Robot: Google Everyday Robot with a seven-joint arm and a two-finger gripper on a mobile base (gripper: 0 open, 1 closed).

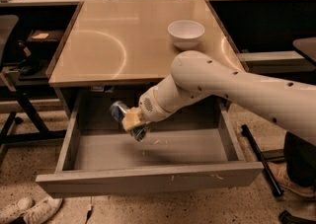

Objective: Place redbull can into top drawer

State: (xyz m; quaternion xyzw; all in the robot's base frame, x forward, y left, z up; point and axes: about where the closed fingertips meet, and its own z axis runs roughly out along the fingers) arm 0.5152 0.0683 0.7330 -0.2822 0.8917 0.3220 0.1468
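Observation:
The top drawer (148, 181) is pulled open under the table, grey, with pale scuffs on its floor. My gripper (131, 119) reaches in over the drawer's left half from the right. It is shut on the redbull can (120, 111), blue and silver, held tilted on its side a little above the drawer floor. The yellowish fingers (132, 118) cover the can's middle.
A white bowl (185, 32) stands on the beige tabletop (108, 45) at the back right. My white arm (232, 90) crosses the table's front right corner. A black chair base (15, 114) stands left, shoes (24, 208) lie at bottom left, another chair's leg at right.

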